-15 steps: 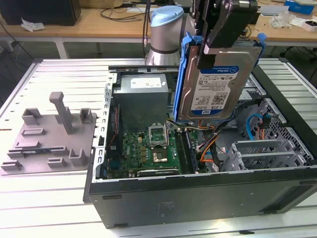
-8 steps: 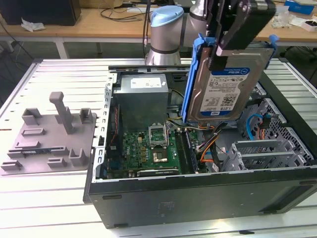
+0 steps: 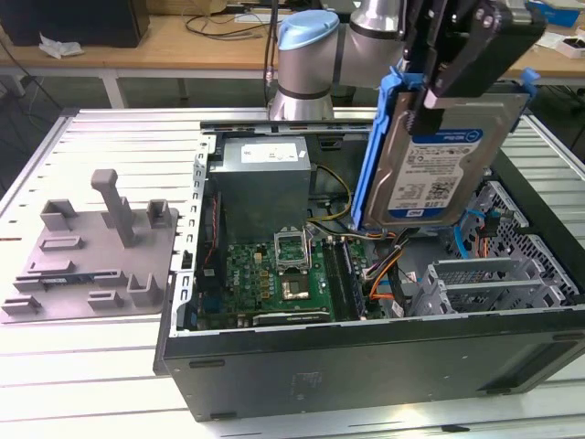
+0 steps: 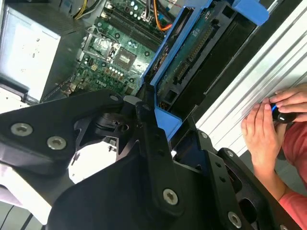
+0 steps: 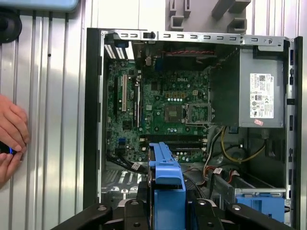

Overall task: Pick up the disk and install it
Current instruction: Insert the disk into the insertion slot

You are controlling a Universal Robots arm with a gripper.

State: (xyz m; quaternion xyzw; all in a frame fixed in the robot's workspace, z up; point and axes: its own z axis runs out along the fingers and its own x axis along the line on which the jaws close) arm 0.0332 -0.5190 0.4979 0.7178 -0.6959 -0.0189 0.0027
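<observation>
The disk (image 3: pixel 443 165) is a silver hard drive with a white-and-blue label in a blue plastic carrier (image 3: pixel 373 155). It hangs almost upright above the open computer case (image 3: pixel 366 357), over its right half in the exterior view. My black gripper (image 3: pixel 435 80) is shut on the disk's upper end. In the second wrist view the disk's connector edge (image 4: pixel 192 60) points down toward the case between my black fingers (image 4: pixel 149 136). In the first wrist view the blue carrier (image 5: pixel 165 179) sticks out from the gripper over the case's inside.
Inside the case lie the green motherboard (image 3: pixel 274 274), a grey power-supply box (image 3: pixel 265 174), cables and a metal drive cage (image 3: pixel 484 283). A grey fixture (image 3: pixel 91 247) rests on the slatted table at the exterior view's left. A person's hands (image 4: pixel 271 124) rest on the table beside the case.
</observation>
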